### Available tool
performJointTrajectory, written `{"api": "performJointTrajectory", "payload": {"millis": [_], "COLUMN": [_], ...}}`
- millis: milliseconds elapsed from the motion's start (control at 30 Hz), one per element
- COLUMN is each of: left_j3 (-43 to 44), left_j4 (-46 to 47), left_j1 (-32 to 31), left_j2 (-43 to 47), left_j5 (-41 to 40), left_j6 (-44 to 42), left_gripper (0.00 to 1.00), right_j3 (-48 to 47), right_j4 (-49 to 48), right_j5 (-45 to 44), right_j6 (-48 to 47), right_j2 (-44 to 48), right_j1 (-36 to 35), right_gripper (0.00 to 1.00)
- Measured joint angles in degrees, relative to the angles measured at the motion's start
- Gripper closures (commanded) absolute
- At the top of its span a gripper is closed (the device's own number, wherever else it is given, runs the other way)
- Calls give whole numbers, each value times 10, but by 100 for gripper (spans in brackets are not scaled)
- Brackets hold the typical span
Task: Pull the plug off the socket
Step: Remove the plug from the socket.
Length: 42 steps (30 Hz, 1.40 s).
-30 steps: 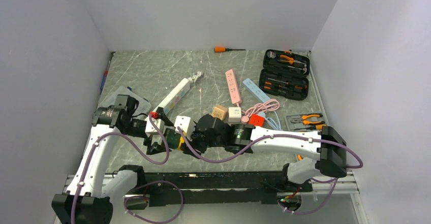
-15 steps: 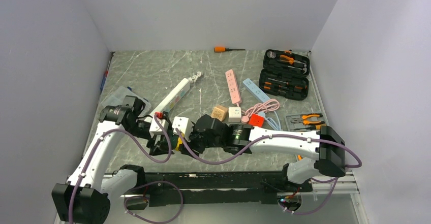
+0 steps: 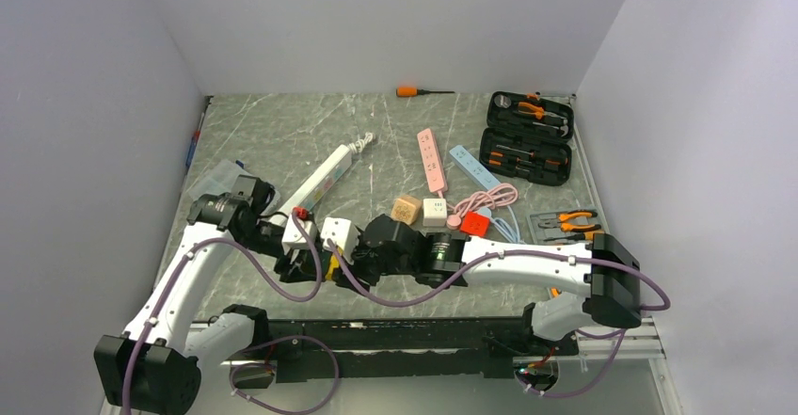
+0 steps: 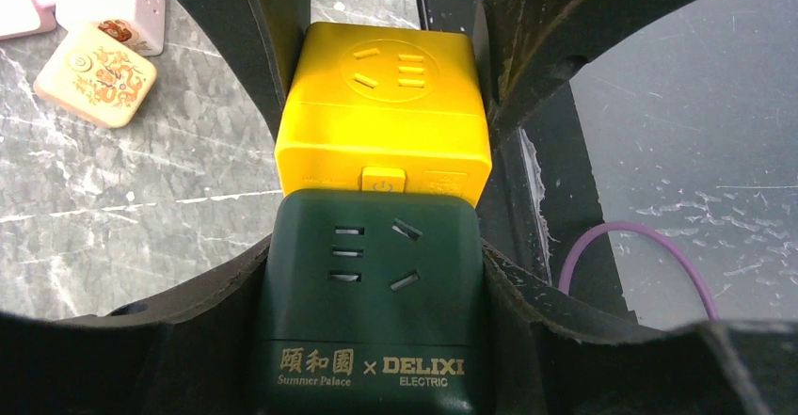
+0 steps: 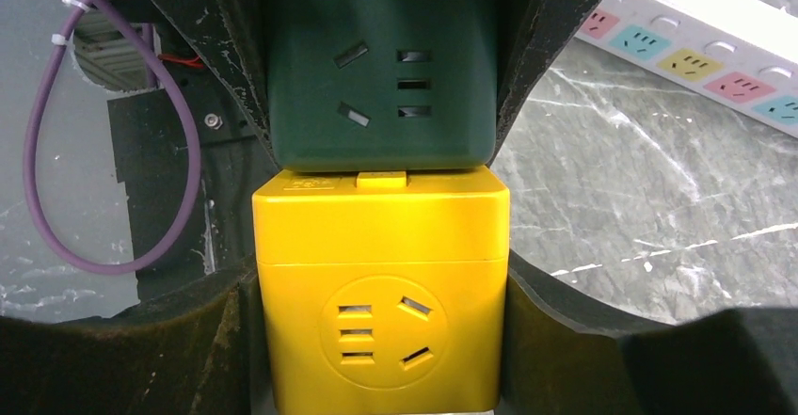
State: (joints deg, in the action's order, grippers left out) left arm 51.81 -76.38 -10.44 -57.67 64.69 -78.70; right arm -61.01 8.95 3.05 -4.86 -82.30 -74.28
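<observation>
A dark green cube adapter (image 4: 372, 311) and a yellow cube socket (image 4: 386, 114) are held joined end to end above the near middle of the table; the pins at their seam are hidden. My left gripper (image 4: 372, 340) is shut on the green cube, with a black finger pressed to each side. From the opposite end my right gripper (image 5: 381, 340) is shut on the yellow cube (image 5: 381, 311), and the green cube (image 5: 381, 76) shows beyond it. From the top, the left gripper (image 3: 301, 262) and right gripper (image 3: 362, 260) meet head-on, with only a yellow sliver (image 3: 331, 265) showing between them.
Behind the grippers lie a white power strip (image 3: 325, 178), a pink strip (image 3: 431, 159), a blue strip (image 3: 473, 166), and beige (image 3: 406, 209), white (image 3: 434, 212) and red (image 3: 475, 222) cubes. An open tool case (image 3: 529, 137) and pliers (image 3: 569, 219) are at the right, an orange screwdriver (image 3: 414, 90) at the back.
My left arm has moved only a little at the joined cubes and its jaws have closed in onto the green one. The right arm and yellow cube have stayed put.
</observation>
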Motion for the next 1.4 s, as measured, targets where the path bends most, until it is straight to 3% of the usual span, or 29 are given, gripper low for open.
{"api": "performJointTrajectory", "payload": {"millis": [300, 833, 1067, 1400], "left_j3": [18, 46, 48, 22], "left_j4": [-7, -39, -19, 80], "left_j1": [-17, -31, -2, -2], "left_j2": [-3, -42, -40, -26], "left_j5": [24, 47, -90, -165], "left_j6": [4, -16, -14, 59], "left_gripper": [100, 100, 100, 100], "right_j3": [69, 102, 157, 192], "right_j4": [-61, -51, 112, 133], "right_j5": [-2, -17, -21, -108], "right_j6": [19, 69, 102, 165], "right_j2": [67, 128, 179, 212], "right_j1": [-2, -9, -25, -30], "right_gripper": [100, 100, 100, 100]}}
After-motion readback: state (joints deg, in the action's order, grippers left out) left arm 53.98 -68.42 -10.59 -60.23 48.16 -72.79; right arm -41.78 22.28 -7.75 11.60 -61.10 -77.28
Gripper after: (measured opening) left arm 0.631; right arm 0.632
